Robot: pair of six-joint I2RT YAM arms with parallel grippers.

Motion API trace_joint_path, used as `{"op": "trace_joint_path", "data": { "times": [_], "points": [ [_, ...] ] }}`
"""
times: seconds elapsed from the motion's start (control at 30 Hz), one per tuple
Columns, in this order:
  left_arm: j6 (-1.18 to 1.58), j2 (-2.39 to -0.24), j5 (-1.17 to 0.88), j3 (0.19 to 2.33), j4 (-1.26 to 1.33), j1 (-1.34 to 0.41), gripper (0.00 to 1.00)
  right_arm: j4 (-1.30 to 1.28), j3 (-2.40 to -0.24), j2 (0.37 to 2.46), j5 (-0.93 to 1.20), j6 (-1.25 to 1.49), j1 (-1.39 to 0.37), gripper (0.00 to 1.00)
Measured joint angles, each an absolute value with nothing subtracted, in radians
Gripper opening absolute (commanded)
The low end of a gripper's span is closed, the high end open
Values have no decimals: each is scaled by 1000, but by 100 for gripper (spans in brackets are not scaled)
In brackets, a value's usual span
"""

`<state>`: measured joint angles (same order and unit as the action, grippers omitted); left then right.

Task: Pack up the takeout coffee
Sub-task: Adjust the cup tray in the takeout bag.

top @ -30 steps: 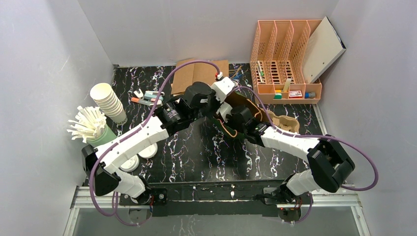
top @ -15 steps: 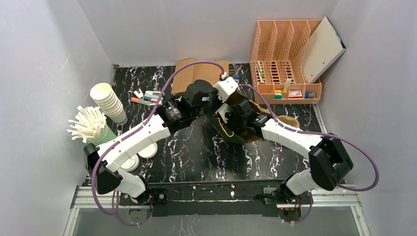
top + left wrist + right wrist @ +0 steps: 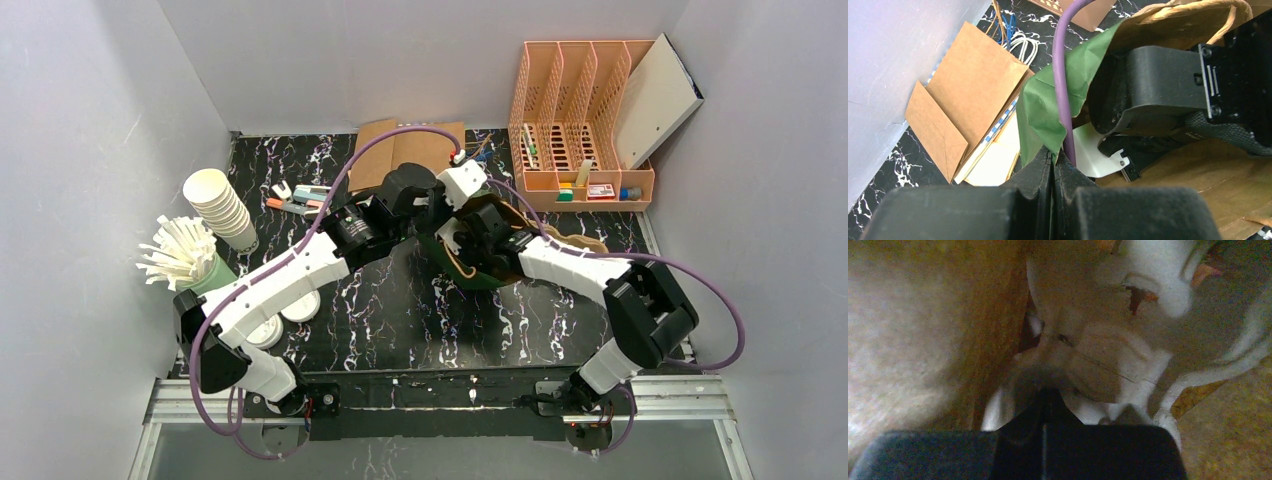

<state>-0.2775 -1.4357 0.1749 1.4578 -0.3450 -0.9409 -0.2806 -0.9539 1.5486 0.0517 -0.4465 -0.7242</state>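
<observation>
Bag: the paper bag (image 3: 1045,105) sits in the middle of the bench (image 3: 400,310).
Left gripper (image 3: 1054,162): jaws pinch the bag's green rim.
Right gripper (image 3: 1044,400): jaws closed, inside the bag.
Feel: light, thin, tears easily, so hold the rim.

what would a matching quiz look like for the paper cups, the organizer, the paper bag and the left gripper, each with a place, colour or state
Things:
1. paper cups
2. organizer
3. paper bag
4. left gripper

Descriptions:
a. peach-coloured, far right corner
b. shut on a green paper edge
c. white, stacked at the left side
d. brown and green, in the middle

Pairs: 1-c, 2-a, 3-d, 4-b
</observation>
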Motion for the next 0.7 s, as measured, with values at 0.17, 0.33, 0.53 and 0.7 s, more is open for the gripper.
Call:
{"op": "trace_joint_path", "data": {
  "times": [0.17,0.33,0.53,0.7],
  "points": [
    [-274,-1447,180,1460,-347,-941,0,-274,-968,1604,64,-448,-723,1],
    [-240,-1454,207,1467,-358,-941,0,-248,-974,1635,66,-441,-723,1],
    [-130,-1454,249,1469,-355,-935,0,-218,-968,1626,50,-437,-724,1],
    [7,-1454,202,1470,-342,-879,0,-218,-962,1603,-2,-445,-724,1]
  ]
}}
